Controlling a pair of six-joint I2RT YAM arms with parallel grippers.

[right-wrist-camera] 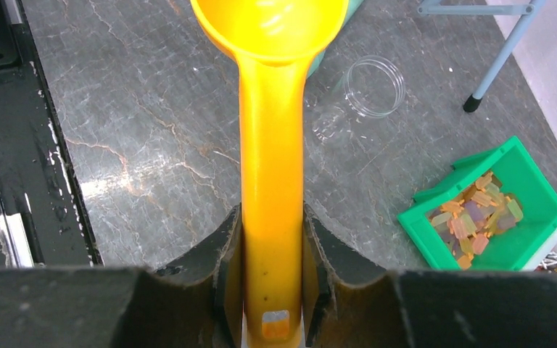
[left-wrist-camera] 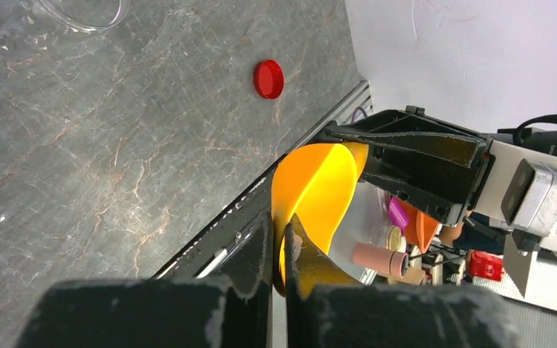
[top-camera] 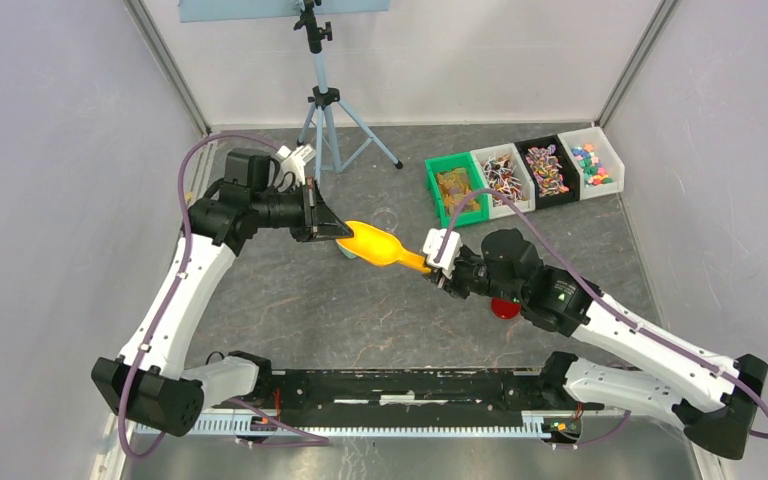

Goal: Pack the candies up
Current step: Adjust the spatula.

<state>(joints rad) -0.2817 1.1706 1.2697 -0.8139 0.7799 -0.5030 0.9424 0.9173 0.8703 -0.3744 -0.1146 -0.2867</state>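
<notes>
- Top external view: the candies (top-camera: 546,168) lie in a row of bins (top-camera: 588,133) at the far right corner of the counter (top-camera: 290,310). None shows anywhere else on the counter.
- The orange scoop (top-camera: 375,246) hangs above mid-counter, between the two arms. The left hand (top-camera: 340,235) is at the rim of its bowl; the right hand (top-camera: 432,262) is at its handle.
- A clear jar (top-camera: 387,217) sits just beyond the scoop. A red lid (top-camera: 503,307) lies partly hidden under the right arm, well apart from the jar.
- Left wrist view: the left fingers are pressed together on the thin rim of the scoop bowl. The lid lies alone on bare counter.
- Right wrist view: the right fingers are clamped on both sides of the scoop handle. The visible part of the bowl holds no candy. The jar appears empty. The green bin (right-wrist-camera: 533,185) holds golden candies and is untouched.
- Progress, as a judgement: packing has hardly begun. The scoop is gripped at both ends, which suggests a handover or a regrip.
- Remaining: scoop candies from the bins, fill the jar, fit the lid.
</notes>
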